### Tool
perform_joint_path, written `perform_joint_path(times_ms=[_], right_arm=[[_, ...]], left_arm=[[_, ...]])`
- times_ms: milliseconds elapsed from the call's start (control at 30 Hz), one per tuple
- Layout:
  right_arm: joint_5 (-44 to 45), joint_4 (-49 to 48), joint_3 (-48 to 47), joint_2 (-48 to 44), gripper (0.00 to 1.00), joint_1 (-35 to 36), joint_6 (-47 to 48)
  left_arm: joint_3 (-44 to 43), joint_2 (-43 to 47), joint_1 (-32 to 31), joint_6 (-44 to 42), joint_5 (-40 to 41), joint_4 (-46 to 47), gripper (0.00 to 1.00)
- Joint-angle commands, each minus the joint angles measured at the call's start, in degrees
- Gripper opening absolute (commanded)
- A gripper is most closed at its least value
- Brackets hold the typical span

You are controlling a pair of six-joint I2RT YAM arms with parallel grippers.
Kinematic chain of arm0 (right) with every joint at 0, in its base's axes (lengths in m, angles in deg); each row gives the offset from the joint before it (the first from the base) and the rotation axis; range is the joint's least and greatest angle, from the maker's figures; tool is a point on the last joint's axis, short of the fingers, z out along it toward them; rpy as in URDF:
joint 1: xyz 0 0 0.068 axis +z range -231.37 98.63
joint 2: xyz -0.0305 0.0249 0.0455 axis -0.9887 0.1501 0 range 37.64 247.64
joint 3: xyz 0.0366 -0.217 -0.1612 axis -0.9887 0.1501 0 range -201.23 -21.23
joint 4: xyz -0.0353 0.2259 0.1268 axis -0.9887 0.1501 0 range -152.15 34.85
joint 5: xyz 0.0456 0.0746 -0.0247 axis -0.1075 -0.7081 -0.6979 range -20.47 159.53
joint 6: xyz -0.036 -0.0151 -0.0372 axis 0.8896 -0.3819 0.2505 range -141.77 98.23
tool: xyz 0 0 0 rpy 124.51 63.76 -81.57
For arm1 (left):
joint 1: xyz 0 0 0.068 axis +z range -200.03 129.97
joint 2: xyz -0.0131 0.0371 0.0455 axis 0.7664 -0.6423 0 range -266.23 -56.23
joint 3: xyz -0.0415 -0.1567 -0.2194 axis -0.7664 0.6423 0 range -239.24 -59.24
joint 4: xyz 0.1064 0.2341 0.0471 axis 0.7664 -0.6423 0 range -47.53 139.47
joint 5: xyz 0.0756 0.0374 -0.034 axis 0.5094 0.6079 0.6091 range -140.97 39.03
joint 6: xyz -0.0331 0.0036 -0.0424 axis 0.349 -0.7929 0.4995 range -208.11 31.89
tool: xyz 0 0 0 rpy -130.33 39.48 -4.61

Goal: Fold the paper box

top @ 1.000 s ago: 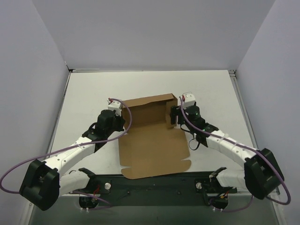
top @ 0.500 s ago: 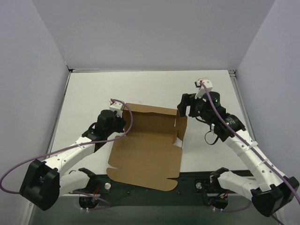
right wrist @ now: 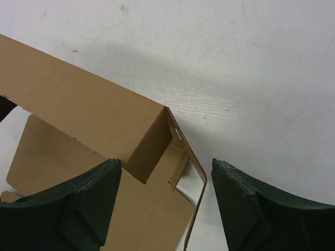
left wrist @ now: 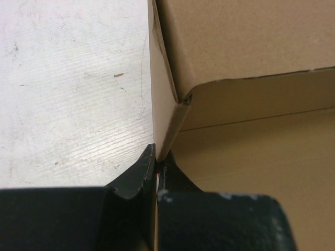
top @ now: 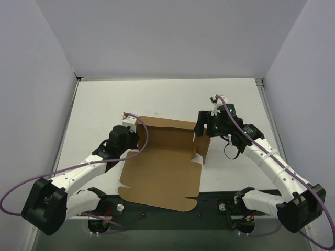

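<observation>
The paper box [top: 163, 167] is plain brown cardboard, partly folded, lying mid-table with its near panel reaching the front edge. Its back wall and side flaps stand up. My left gripper [top: 137, 127] is shut on the box's upright left side flap [left wrist: 163, 112], near the back left corner. My right gripper [top: 200, 125] is open and empty, hovering above the box's back right corner [right wrist: 166, 111], with the right side flap [right wrist: 194, 162] between its fingers in the wrist view.
The white table [top: 99, 104] has walls on three sides. A dark mounting rail [top: 209, 201] runs along the near edge between the arm bases. The box's near flap overhangs that rail.
The box slid and turned toward the near left. My right gripper let go of the right flap, lifted away to the right, then came back over the box's right corner.
</observation>
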Motion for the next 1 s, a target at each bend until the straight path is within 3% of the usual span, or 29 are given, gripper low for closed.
perform_joint_path(times_ms=[0,467,967], right_arm=[[0.8,-1.1,2.0,0.7,0.70,-1.5,-2.2],[-4.9,-2.6,0.8,-0.2,0.75,-4.7,-5.6],[-11.7,-12.2,3.8,0.6,0.74,-5.8,-12.1]], left_arm=[[2.0,1.6,-1.4,-1.0,1.8,5.9,0.00],[4.5,2.9,-2.6,-1.7,4.5,8.4,0.00],[4.3,2.8,-3.8,-2.2,5.5,7.7,0.00]])
